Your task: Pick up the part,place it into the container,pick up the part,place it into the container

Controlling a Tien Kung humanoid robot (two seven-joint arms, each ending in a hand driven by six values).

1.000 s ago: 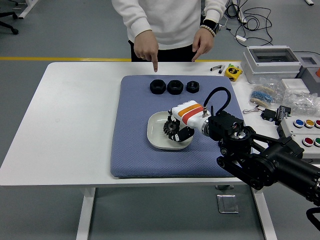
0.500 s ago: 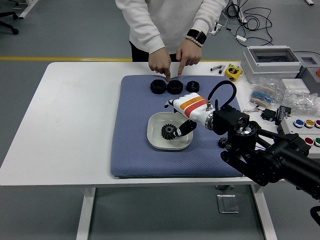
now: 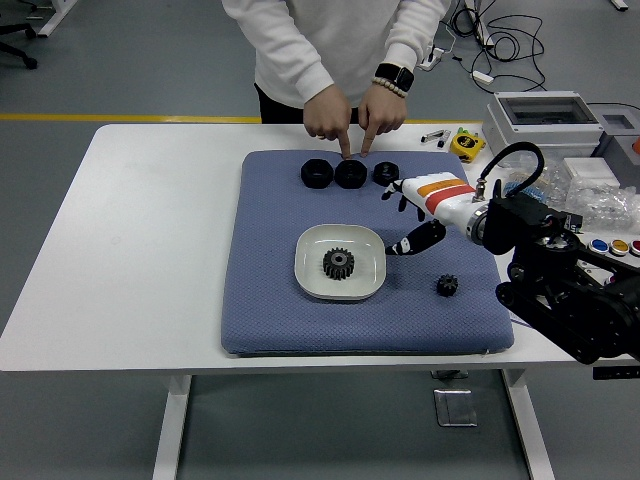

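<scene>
A black gear [image 3: 338, 264] lies in the white dish [image 3: 312, 277] on the blue mat [image 3: 270, 300]. A smaller black gear [image 3: 447, 286] lies on the mat to the right of the dish. Three black round parts [image 3: 349, 174] stand in a row at the mat's far edge. My right hand [image 3: 404, 216], white with an orange band, hovers open and empty above the mat, right of the dish and near the rightmost round part. A person's two hands [image 3: 352, 118] point their index fingers down at the middle round part. My left arm is out of view.
Right of the mat are a grey box [image 3: 541, 122], a yellow tape measure [image 3: 464, 144], bags of small parts [image 3: 536, 186] and a button panel [image 3: 610, 250]. The person stands at the far edge. The white table [image 3: 150, 230] stretches left of the mat.
My right hand let the gear go in the dish, lifted and drew back to the right, uncovering the small gear. The person's hands moved together onto the middle round part.
</scene>
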